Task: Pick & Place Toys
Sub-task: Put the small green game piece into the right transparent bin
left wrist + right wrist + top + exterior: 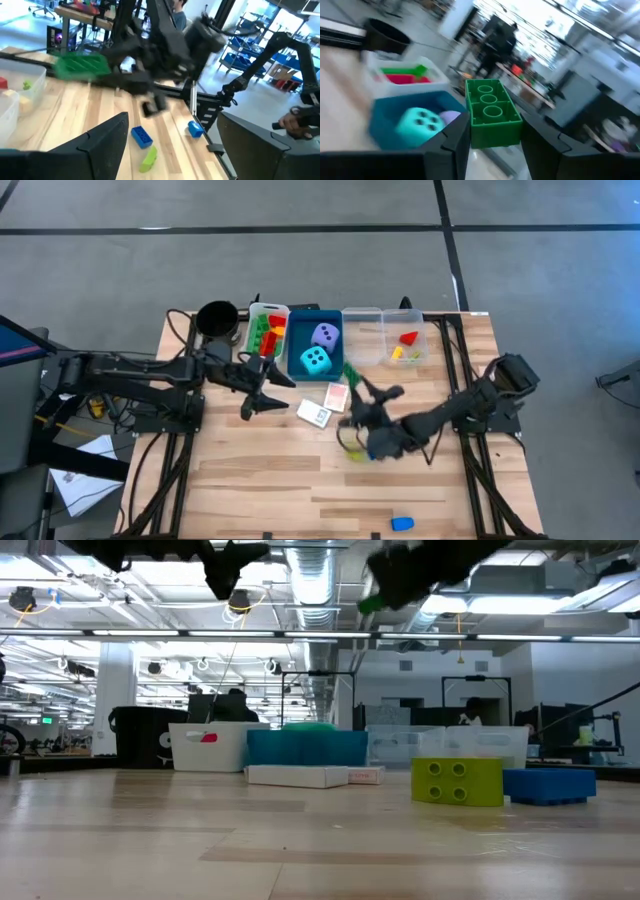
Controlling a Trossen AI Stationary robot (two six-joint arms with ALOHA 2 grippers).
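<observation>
My right gripper (354, 380) hangs above the table just near of the blue tray (297, 340), shut on a green brick (491, 110). The blue tray holds a cyan die (315, 360) and a lavender die (325, 334). The white tray (254, 320) holds red, green and yellow bricks. Two card packs (337, 395) (314, 415) lie flat near the blue tray. A yellow-green brick (457, 781) and a blue brick (548, 785) rest on the table under my right arm. My left gripper (264, 396) stands open above the table, near of the white tray, holding nothing. My right gripper pinches the green brick's two long sides (490, 137) between its two fingers (454, 142). The fingers lie roughly level and point from the table's right toward the blue tray. The brick sticks out ahead of the fingers, its round openings up, lifted clear of the table.
A black cup (217, 317) stands at the far left beside the white tray. Two clear trays (362, 315) (432, 340) sit right of the blue tray, one with red and yellow bricks. Another blue brick (402, 523) lies near the table's near edge.
</observation>
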